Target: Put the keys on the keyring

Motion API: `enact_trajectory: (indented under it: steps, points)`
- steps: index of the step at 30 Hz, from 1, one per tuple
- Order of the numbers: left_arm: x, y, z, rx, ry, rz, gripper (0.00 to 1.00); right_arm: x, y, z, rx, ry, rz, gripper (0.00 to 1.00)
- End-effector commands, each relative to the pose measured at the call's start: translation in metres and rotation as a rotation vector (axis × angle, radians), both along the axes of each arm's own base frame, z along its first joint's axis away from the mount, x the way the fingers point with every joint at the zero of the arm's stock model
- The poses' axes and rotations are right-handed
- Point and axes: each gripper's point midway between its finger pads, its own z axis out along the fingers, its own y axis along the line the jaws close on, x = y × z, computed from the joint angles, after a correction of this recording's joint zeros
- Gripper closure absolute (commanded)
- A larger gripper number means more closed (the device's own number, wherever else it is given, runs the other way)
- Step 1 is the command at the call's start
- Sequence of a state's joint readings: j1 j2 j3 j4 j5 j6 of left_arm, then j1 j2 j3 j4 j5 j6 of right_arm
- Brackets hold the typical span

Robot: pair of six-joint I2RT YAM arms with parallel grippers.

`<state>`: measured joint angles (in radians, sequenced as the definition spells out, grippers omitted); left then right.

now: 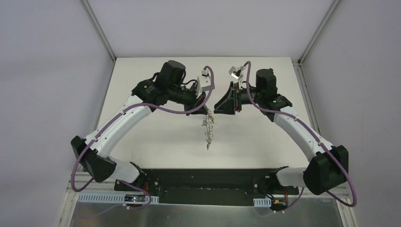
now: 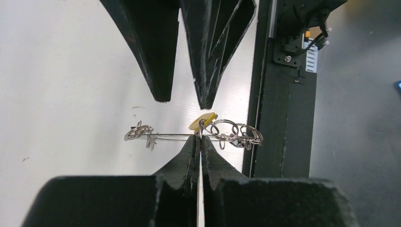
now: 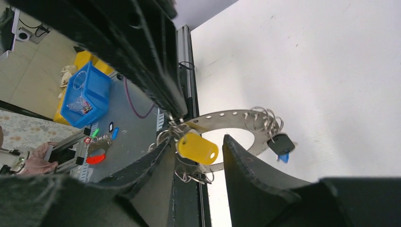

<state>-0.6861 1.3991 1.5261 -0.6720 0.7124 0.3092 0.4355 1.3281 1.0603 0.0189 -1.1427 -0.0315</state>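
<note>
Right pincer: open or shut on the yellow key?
Open. Right pincer fingers stand well apart in both wrist views; yellow key not clamped.

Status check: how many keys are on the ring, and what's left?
Done: a black key and a blue key hang from loops on the keyring. In hand: left gripper is shut on the keyring; right gripper stands open around the yellow key, seemingly hooked on a loop. Left: confirm that; some loose keys are in view.

Item, counter: we record a white matte top with a few faint dark scuffs on its surface. Along its near edge we list one long black mounting plate, which carries the left arm base and the right arm base.
</note>
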Motion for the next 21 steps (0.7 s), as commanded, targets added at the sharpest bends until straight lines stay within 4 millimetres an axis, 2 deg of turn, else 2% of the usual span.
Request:
enact_trajectory:
  steps: [1, 7, 11, 21]
  points:
    - [-0.014, -0.009, 0.028, -0.13, -0.018, -0.097, 1.0, -0.016, -0.012, 0.047, 0.051, -0.169, 0.053, 0.55]
    - [-0.017, -0.017, 0.034, -0.176, 0.048, -0.12, 1.0, -0.023, -0.016, 0.052, 0.044, -0.206, 0.057, 0.54]
    - [-0.018, -0.021, 0.038, -0.202, 0.097, -0.117, 1.0, -0.025, -0.016, 0.049, 0.043, -0.209, 0.063, 0.6]
    - [-0.006, -0.029, 0.044, -0.263, 0.183, -0.075, 1.0, -0.031, -0.014, 0.048, 0.048, -0.198, 0.086, 0.62]
